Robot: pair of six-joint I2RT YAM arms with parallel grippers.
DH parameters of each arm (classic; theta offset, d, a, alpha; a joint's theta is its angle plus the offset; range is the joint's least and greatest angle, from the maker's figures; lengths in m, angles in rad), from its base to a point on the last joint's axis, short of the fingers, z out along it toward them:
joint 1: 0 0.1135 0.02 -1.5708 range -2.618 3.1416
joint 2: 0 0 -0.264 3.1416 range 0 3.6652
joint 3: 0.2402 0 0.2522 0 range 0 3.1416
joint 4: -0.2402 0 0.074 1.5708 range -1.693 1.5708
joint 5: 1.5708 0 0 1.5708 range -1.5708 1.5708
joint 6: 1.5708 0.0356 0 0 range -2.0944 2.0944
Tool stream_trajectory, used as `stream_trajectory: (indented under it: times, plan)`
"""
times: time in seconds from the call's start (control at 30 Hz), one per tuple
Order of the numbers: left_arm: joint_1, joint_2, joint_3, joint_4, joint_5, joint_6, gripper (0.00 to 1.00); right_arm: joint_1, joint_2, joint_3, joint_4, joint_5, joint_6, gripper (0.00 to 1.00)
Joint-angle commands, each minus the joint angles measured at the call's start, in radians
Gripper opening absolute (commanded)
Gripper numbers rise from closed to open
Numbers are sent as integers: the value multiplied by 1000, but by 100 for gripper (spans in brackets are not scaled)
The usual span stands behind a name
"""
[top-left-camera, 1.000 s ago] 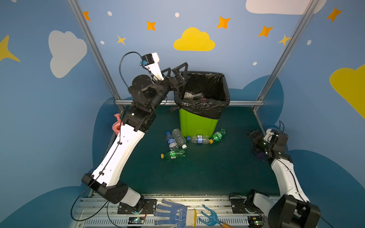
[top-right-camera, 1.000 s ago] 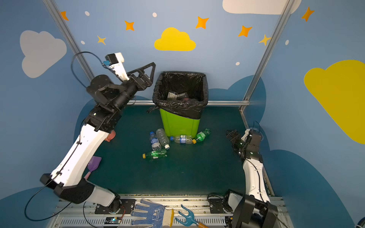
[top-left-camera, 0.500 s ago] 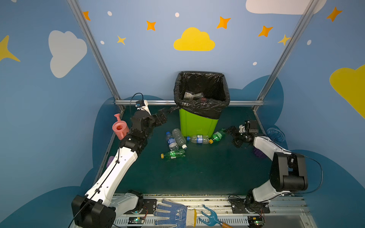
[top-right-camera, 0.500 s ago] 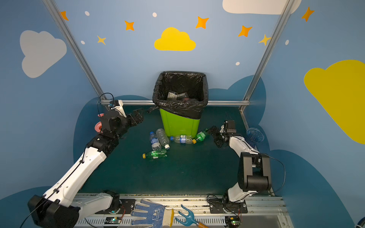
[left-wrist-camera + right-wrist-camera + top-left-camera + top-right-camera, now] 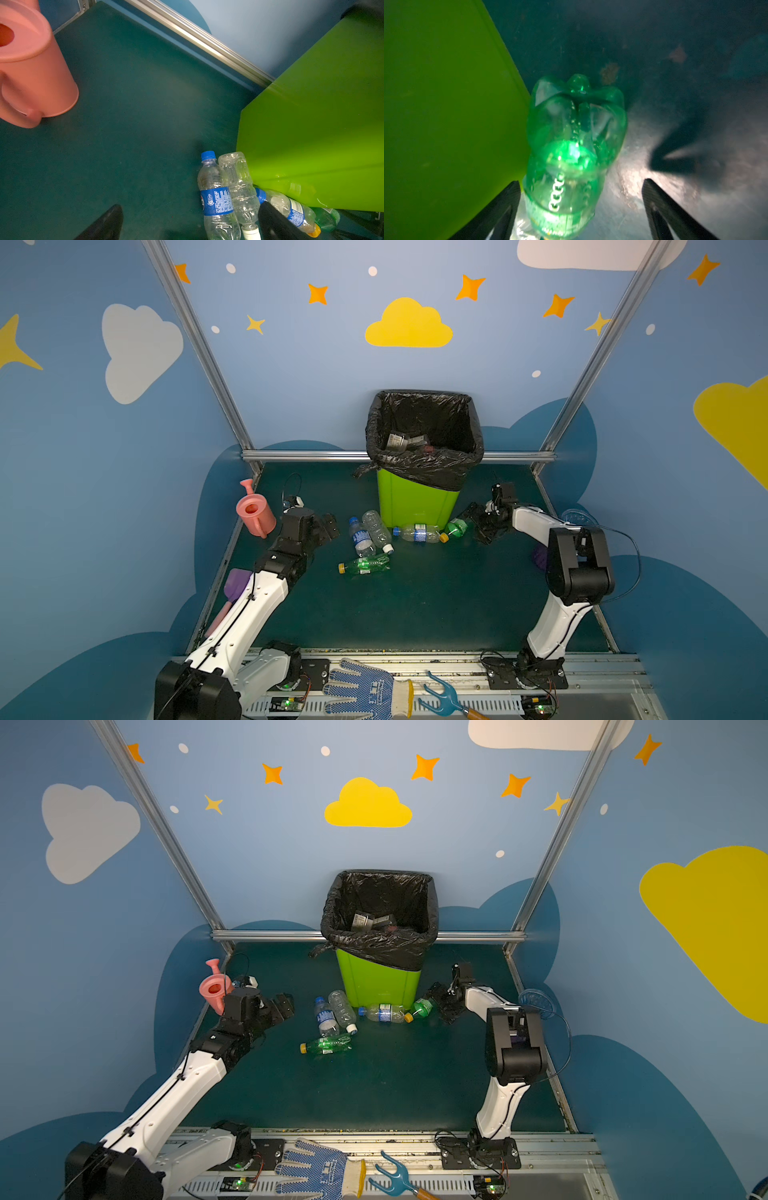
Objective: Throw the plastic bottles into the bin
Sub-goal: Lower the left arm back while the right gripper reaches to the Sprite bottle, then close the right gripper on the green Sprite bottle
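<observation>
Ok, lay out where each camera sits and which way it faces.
Top views: high at the front, looking down at the bin, loose bottles, left arm and right arm.
Left wrist: on the left arm, facing bin wall and pink watering can; left gripper tips show.
Right wrist: on the right arm, close on the green bottle, flanked by the open right gripper.
Shared: all show the bin's green wall.

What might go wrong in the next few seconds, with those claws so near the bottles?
1. The green bottle lies right by the bin. The open right gripper has one finger next to that wall and may nudge the bin.
2. The bottle sits off-centre between the fingers, so closing could roll it away.
3. The open left gripper hovers by two touching clear bottles and may knock one aside.
</observation>
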Motion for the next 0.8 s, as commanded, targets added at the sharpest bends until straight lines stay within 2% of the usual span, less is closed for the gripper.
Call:
stream_trajectory:
  times: [0.0, 0.2, 0.53, 0.77]
  plan:
    - [6, 13, 8, -9, -26, -20, 100, 15, 34, 46, -79, 39, -29, 90]
    - [7, 32, 12, -10, -22, -21, 100, 24, 84, 82, -104, 60, -39, 88]
    - [9, 45, 6, -7, -28, -39, 100, 13, 58, 67, -109, 69, -73, 52]
    - [9, 74, 3, -7, -20, -52, 100, -11, -92, 111, -143, 70, -119, 51]
